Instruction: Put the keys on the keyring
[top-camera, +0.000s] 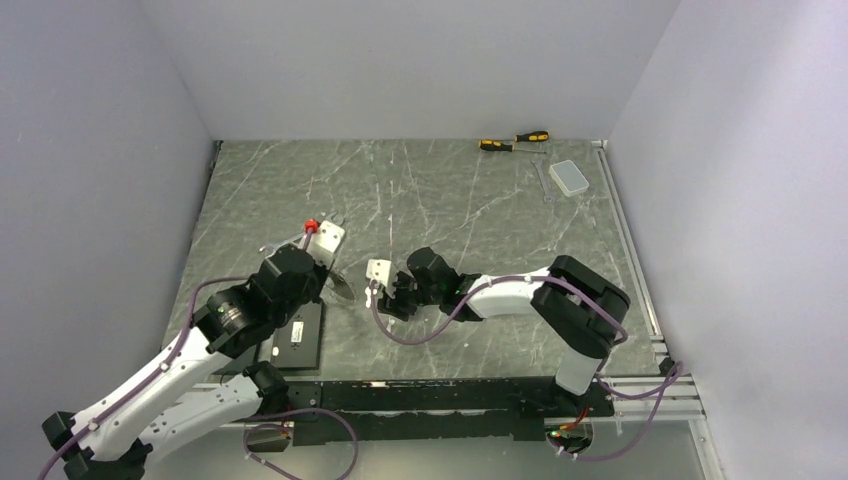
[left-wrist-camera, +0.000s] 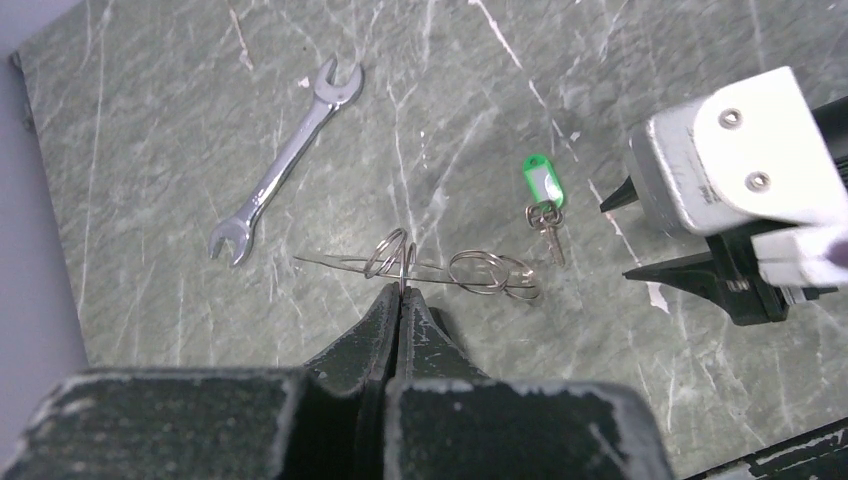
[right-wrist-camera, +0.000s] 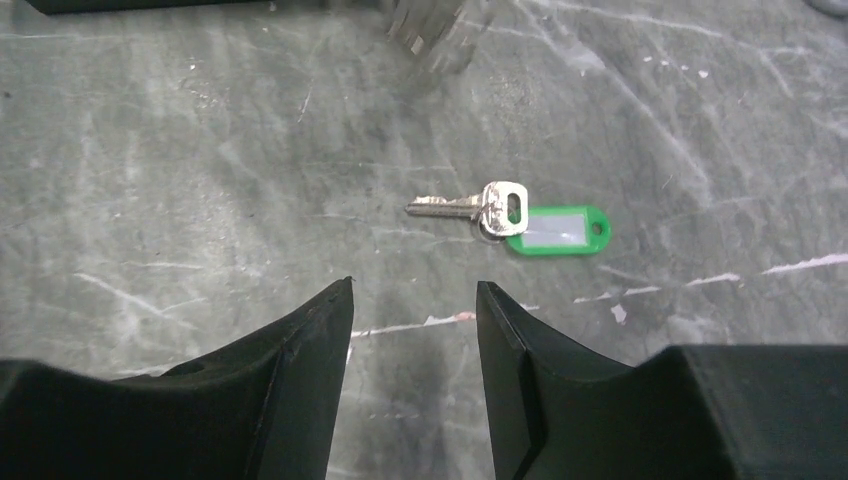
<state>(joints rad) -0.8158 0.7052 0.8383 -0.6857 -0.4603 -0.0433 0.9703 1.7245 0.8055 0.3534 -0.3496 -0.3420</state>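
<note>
From above, holding left arm (top-camera: 230, 315) and right arm (top-camera: 520, 290) angled toward each other over the table (top-camera: 480, 220). At the left wrist, pinching the keyring (left-wrist-camera: 430, 268) in the left gripper (left-wrist-camera: 400, 290), fingers pressed together, with the key (left-wrist-camera: 546, 225) lying just beyond. At the right wrist, holding the right gripper (right-wrist-camera: 412, 300) spread, empty, just short of the green-tagged key.

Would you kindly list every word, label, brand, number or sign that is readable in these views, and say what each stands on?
No text can be read in any view.
On the green key tag: the white label window looks blank.
On the key: no stamp is legible.
On the wrench: any size marks are too small to read.
On the black box: a small pale mark, too small to read.
</note>
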